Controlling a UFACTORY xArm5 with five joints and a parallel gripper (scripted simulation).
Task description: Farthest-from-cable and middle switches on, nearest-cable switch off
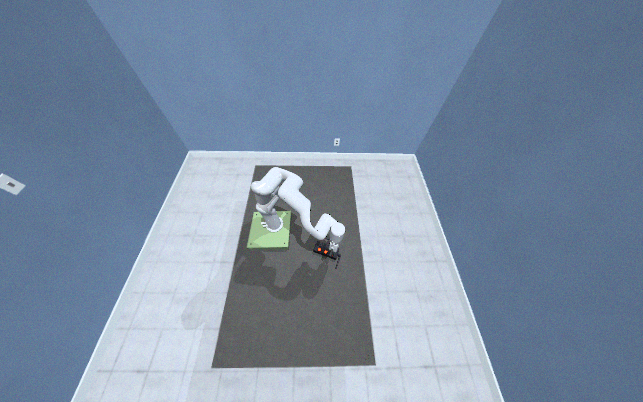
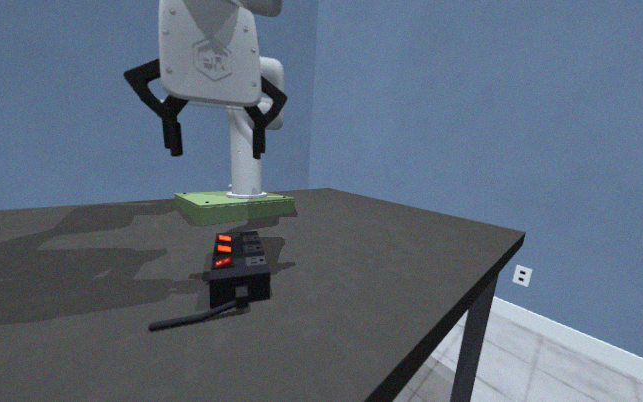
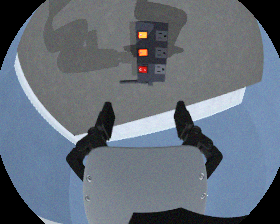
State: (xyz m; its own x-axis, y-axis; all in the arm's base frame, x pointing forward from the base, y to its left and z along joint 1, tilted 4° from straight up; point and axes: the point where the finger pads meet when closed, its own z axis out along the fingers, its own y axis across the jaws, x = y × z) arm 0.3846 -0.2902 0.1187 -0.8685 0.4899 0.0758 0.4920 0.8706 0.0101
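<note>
A black power strip lies flat on the dark table, right way up, its cable running toward the front left. The two switches farther from the cable glow bright orange. The switch nearest the cable is a darker red. The strip also shows in the wrist view and, small, in the top view. My gripper hangs high above the strip, fingers wide apart and empty; it also shows in the wrist view.
The arm's green base plate stands just behind the strip. The table's right edge drops to a tiled floor. A wall outlet sits low on the right wall.
</note>
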